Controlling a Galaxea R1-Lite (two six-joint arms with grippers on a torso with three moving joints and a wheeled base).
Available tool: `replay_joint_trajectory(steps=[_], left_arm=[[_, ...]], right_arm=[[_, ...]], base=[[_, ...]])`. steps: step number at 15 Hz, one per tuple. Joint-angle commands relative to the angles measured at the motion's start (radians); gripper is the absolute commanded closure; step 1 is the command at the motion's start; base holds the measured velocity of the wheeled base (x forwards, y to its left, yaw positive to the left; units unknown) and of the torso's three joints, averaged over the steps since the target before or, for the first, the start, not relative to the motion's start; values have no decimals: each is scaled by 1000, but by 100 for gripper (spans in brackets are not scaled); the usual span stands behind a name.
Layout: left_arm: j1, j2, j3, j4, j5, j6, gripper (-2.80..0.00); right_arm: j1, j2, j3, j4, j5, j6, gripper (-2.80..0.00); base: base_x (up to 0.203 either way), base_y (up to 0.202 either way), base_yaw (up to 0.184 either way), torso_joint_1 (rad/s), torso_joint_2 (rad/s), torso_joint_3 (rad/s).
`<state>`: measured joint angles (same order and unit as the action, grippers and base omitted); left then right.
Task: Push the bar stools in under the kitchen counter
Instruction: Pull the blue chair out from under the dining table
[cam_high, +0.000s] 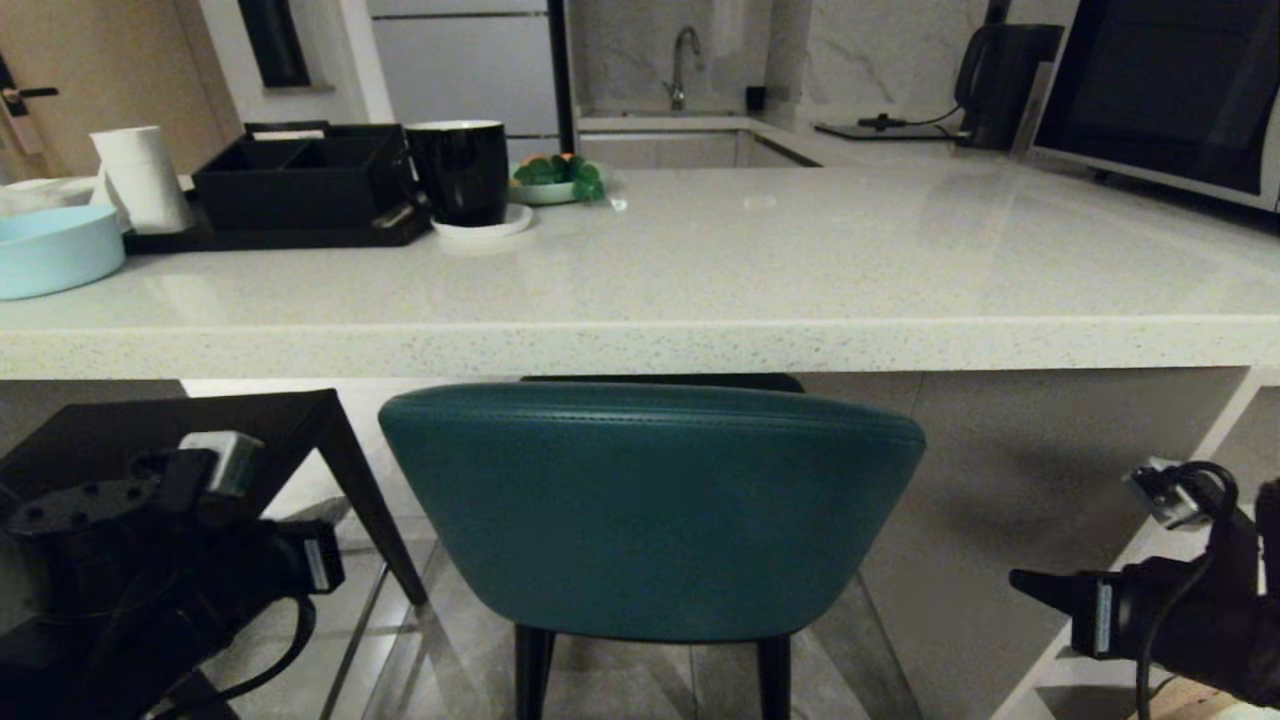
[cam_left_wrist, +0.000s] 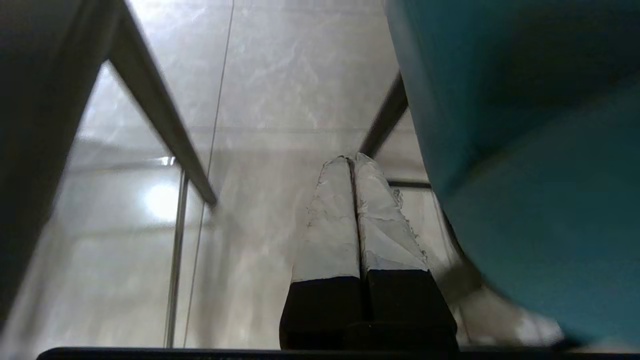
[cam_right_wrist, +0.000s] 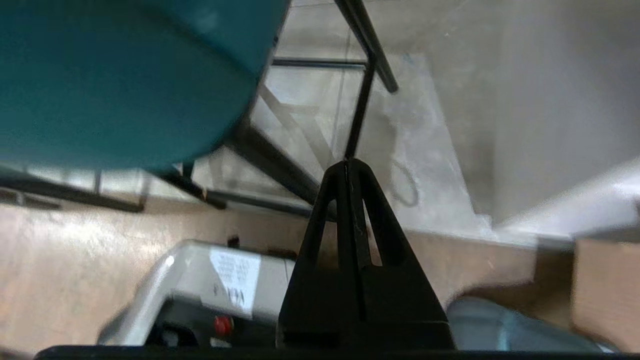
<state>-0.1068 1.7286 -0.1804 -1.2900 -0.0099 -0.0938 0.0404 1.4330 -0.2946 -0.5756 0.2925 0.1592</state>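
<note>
While both arms hang low at either side of the teal stool (cam_high: 650, 510), neither touches it. Left gripper (cam_left_wrist: 354, 165) points nearly level above the floor tiles (cam_left_wrist: 280, 100), fingers pressed together, holding nothing. Right gripper (cam_right_wrist: 346, 167) likewise pinched closed and empty, tip aimed toward the stool. Teal stool sits centred just before the kitchen counter (cam_high: 640, 345), curved back facing the robot, back's long axis parallel to the counter edge. Dark grey stool (cam_high: 300, 420) stands to its left
</note>
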Motion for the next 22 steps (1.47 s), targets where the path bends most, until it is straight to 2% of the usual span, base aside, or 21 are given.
replay_joint_trajectory(steps=[1, 4, 6, 9, 11, 12, 13, 16, 22], left_arm=[[-3, 277, -48, -195, 2, 18, 0], [-4, 348, -151, -239, 6, 33, 0], [2, 382, -215, -240, 8, 34, 0], [-7, 394, -280, -240, 8, 32, 0], [-8, 406, -338, -240, 25, 32, 0], [-11, 407, -363, -240, 33, 31, 0], [-21, 407, -381, -240, 38, 32, 0], [-65, 412, -424, -240, 94, 32, 0], [-158, 431, -457, -240, 160, 30, 0]], right_arm=[[13, 159, -38, -84, -2, 18, 0], [52, 280, -89, -198, -11, 82, 0], [90, 371, -112, -316, -55, 107, 0], [168, 549, -118, -606, -185, 125, 0], [218, 681, -128, -840, -295, 132, 0], [238, 734, -145, -908, -359, 134, 0], [250, 757, -181, -940, -414, 137, 0], [256, 762, -281, -954, -458, 137, 0], [337, 676, -296, -954, -473, 131, 0]], base=[[0, 0, 0, 0, 0, 0], [0, 0, 0, 0, 0, 0], [0, 0, 0, 0, 0, 0], [0, 0, 0, 0, 0, 0], [0, 0, 0, 0, 0, 0], [0, 0, 0, 0, 0, 0], [0, 0, 0, 0, 0, 0], [0, 0, 0, 0, 0, 0], [0, 0, 0, 0, 0, 0]])
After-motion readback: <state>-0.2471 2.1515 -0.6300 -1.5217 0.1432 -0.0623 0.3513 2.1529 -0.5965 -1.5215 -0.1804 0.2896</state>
